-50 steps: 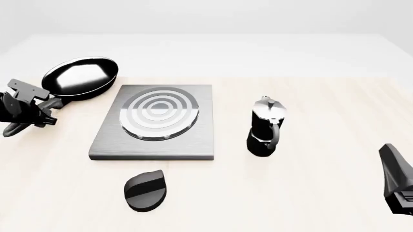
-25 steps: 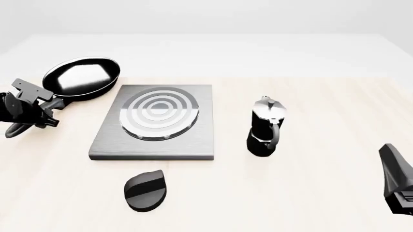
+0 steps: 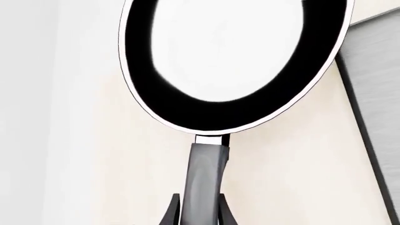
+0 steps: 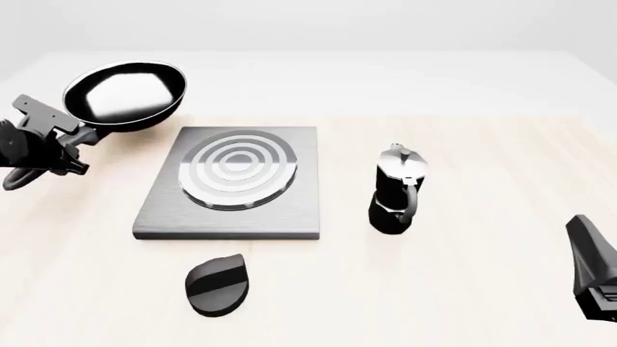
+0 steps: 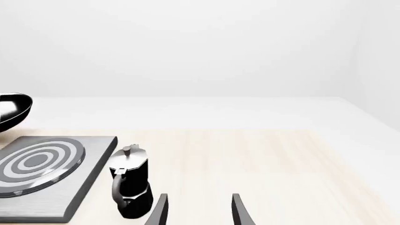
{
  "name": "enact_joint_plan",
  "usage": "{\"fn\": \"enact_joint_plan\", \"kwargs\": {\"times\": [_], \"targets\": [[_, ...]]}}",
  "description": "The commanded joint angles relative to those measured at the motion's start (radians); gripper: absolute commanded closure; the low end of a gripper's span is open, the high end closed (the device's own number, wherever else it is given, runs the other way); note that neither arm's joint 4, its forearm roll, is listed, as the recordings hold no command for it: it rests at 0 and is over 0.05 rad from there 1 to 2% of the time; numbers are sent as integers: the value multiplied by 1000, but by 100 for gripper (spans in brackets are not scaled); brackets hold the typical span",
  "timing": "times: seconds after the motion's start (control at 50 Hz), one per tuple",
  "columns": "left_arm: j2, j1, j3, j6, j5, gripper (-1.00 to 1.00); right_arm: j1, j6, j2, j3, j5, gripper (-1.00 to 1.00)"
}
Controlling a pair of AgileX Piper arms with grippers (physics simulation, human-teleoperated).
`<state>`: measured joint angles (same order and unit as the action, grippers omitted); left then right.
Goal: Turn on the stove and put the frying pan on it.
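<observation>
Table (image 4: 463, 144), frying pan (image 4: 126, 94) in left gripper (image 4: 69, 144)

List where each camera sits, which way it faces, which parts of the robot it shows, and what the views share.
Front view: fixed above and behind the arms, looking forward and down at the stove, knob and moka pot; shows the left hand and part of the right arm.
Left wrist view: behind the left hand, looking along the frying pan handle; fingertips show.
Right wrist view: behind the right hand, facing the far table; open fingertips show.
Shared: all three catch the pan and stove.
</observation>
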<state>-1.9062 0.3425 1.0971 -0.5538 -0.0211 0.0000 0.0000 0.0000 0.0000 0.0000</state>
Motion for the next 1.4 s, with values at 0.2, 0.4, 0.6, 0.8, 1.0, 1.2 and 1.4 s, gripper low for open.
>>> {"fn": "enact_joint_plan", "kwargs": {"times": [0.2,0.4,0.6,0.8,1.0,1.2,1.4], "targets": [[146,-57,-63,8,7,100,0,0,0,0,0,-100],[205,-79,-92,18,26,100,0,0,0,0,0,-100],[298,-115,-161,14,32,100,0,0,0,0,0,-100],[401,-151,-242,-9,37,100,0,0,0,0,0,-100],[485,-186,-298,-15,57,100,0,0,0,0,0,-100],[560,-218,-371,-38,57,100,0,0,0,0,0,-100],[627,-266,-420,-37,85,100,0,0,0,0,0,-100]]}}
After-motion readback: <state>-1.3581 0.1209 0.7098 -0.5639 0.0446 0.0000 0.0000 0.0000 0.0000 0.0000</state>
